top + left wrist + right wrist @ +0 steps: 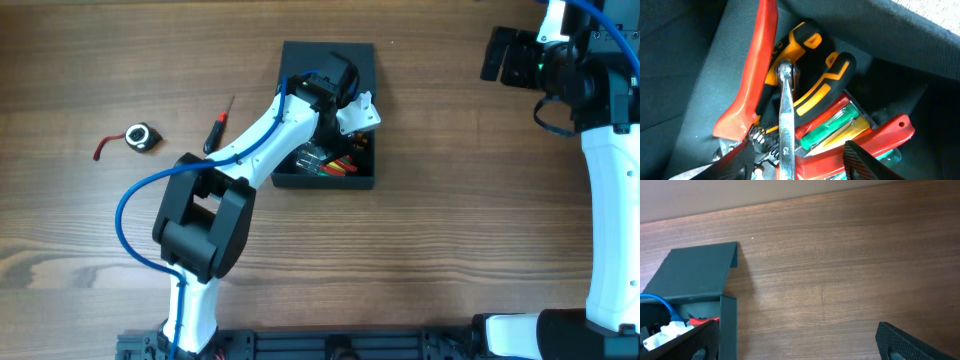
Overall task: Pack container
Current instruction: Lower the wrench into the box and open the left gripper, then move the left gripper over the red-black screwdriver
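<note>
Container (300, 60): 1, open | left gripper (797, 146) spread inside | right gripper (797, 330) spread | outside: 1 screwdriver (218, 127); 1 tape measure (141, 137)

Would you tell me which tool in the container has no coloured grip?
The slim bare-steel wrench, lying on top; the red pliers and the black-and-yellow pliers beside it both have coloured grips.

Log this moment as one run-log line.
left fingers: open over wrench in container | right fingers: open, empty | screwdriver, tape measure: on table
</note>
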`<action>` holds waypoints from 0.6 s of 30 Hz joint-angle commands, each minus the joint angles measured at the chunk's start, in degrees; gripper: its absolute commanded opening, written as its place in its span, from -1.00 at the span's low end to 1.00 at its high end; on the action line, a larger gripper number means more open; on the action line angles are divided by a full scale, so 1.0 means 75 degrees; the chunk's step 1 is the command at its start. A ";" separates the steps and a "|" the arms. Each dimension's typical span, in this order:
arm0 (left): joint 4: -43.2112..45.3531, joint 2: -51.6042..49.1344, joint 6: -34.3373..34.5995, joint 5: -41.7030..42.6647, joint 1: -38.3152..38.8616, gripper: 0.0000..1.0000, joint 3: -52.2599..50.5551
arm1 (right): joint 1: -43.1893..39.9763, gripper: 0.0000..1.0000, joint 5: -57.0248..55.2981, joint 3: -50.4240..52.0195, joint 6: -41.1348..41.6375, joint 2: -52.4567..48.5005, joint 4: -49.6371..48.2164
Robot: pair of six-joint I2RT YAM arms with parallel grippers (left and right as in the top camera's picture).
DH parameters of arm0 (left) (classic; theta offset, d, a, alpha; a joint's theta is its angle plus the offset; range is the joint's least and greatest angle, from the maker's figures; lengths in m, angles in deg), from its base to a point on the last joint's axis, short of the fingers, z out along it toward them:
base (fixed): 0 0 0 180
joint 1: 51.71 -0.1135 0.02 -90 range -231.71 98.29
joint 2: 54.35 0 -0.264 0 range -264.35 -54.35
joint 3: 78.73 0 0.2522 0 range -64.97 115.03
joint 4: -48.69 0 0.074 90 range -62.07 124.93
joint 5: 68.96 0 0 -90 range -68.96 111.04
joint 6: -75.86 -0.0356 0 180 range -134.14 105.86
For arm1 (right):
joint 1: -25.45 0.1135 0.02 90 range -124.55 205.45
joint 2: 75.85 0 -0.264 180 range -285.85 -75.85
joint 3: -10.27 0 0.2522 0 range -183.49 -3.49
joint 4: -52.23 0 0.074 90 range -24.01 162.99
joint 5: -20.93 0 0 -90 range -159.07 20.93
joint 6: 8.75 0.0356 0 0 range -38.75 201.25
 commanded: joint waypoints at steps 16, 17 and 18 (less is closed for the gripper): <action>-0.0973 0.2576 0.2702 -0.1545 -0.1402 0.90 0.1058 | -0.0023 1.00 -0.0131 0.0035 -0.0029 -0.0020 0.0003; -0.1078 0.2559 0.2970 -0.1480 -0.1705 0.90 0.1058 | -0.0023 1.00 -0.0131 0.0035 -0.0029 -0.0020 -0.0003; -0.1215 0.2471 0.3281 -0.1445 -0.2057 0.99 0.1058 | -0.0023 0.99 -0.0128 0.0035 -0.0026 -0.0020 -0.0003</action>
